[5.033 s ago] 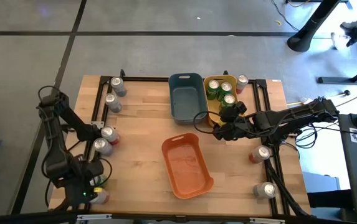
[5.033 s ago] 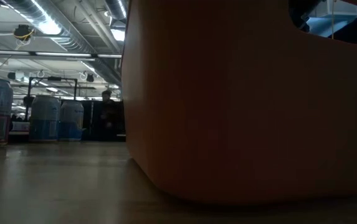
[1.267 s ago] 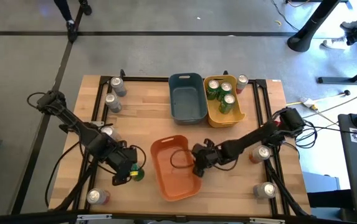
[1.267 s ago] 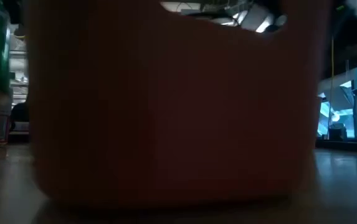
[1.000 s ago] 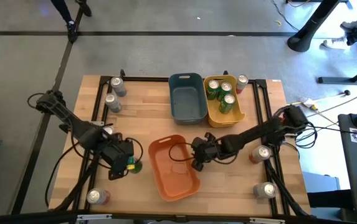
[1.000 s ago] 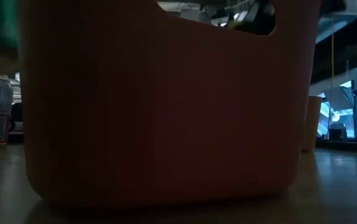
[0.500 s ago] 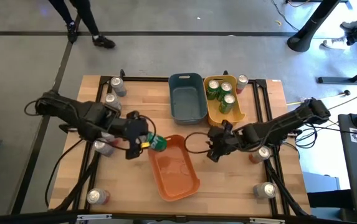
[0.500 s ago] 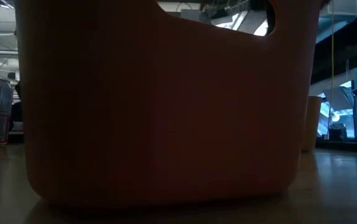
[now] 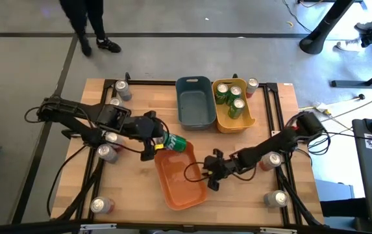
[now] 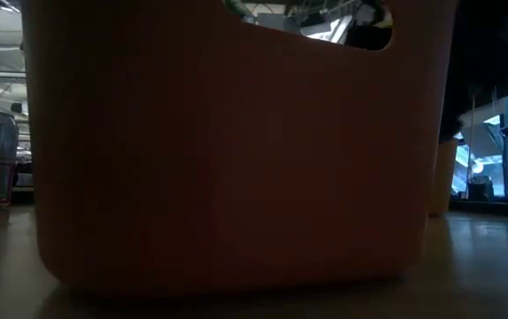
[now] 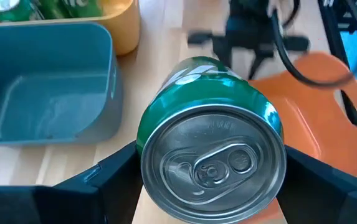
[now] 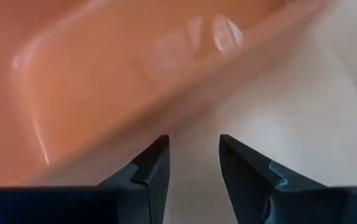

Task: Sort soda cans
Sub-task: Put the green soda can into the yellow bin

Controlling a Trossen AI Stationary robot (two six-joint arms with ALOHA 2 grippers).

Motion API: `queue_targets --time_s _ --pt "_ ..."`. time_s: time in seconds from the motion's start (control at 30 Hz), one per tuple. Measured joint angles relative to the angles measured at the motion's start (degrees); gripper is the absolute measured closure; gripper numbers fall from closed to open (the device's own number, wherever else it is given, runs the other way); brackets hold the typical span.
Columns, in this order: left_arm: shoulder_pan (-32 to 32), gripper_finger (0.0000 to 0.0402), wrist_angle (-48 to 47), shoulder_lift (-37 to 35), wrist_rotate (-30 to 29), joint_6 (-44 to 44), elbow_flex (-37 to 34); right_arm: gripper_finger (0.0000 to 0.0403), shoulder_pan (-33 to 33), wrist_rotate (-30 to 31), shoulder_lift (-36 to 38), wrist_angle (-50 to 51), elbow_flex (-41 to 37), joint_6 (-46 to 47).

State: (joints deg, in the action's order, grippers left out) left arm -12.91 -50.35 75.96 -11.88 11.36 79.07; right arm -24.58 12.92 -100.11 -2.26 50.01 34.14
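One green can (image 9: 175, 143) lies sideways in the left gripper (image 9: 154, 142), fingers clamped on its sidewall, held over the far rim of the orange bin (image 9: 180, 188). Thin aluminium is light, slick and easily dented, so a mid-body squeeze suits it. Beyond the fingers sit the blue bin (image 11: 41, 87) and orange bin, with bare wood between. The right gripper (image 12: 194, 163), fingers parted and holding nothing, hangs just beside the orange bin's wall, possibly touching it.
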Motion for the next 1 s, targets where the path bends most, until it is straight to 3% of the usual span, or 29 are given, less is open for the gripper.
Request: queue_targets --time_s 0.23,0.37,0.53,0.73,0.83,1.0 --pt "-0.1 0.0113 2.5 0.3 0.3 -0.9 0.0 0.0266 4.6 0.2 -7.8 -15.0 6.6 -7.2" --pt "0.0 0.0115 3.4 1.2 0.3 0.1 -0.8 0.0266 6.0 0.6 -7.5 -7.9 9.1 -8.2" --pt "1.0 0.0115 4.8 3.8 1.2 1.0 -3.5 0.0266 3.3 2.6 4.2 11.7 9.6 -6.9" --pt "3.3 0.0115 6.7 10.6 4.1 -1.2 -2.1 0.0266 -2.8 17.2 19.1 33.8 9.6 -1.4" --pt "4.6 0.0115 3.3 16.5 6.3 -3.2 0.9 0.0266 -4.4 24.6 23.4 36.5 8.0 0.3" --pt "5.9 0.0115 -3.8 26.7 10.1 -5.6 10.2 0.0266 -3.4 27.5 25.1 31.5 2.2 0.1"
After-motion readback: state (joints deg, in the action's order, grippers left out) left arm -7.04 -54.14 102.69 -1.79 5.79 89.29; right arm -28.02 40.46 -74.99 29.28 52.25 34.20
